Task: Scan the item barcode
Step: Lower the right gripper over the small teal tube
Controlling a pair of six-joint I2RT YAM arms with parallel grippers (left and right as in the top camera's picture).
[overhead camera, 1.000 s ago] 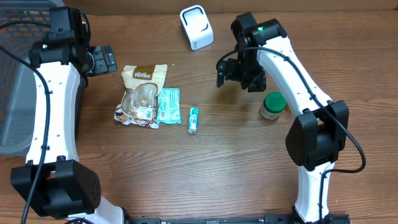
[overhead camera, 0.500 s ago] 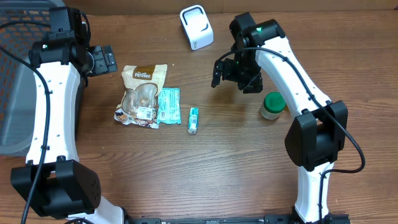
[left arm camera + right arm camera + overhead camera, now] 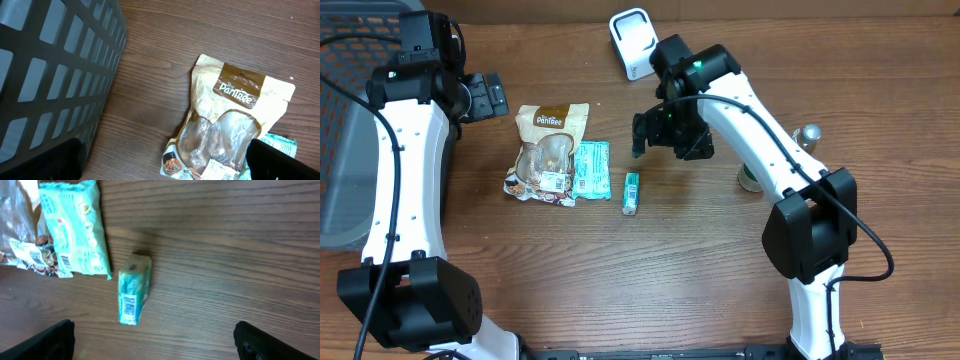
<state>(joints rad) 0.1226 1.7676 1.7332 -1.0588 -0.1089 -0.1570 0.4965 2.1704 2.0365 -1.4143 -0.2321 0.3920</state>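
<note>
One brown snack pouch (image 3: pixel 548 150), one teal packet (image 3: pixel 590 168), one small teal box (image 3: pixel 631 193) — one white scanner (image 3: pixel 635 42), one basket (image 3: pixel 55 75).

A robot lab's mock shop checkout: two white arms (image 3: pixel 405 180) share a wooden table (image 3: pixel 720 260) with a barcode scanner (image 3: pixel 636 44). Snack packets (image 3: pixel 548 150) (one brown pouch) and a mesh basket (image 3: pixel 338 170) lie left of the scanner.
</note>
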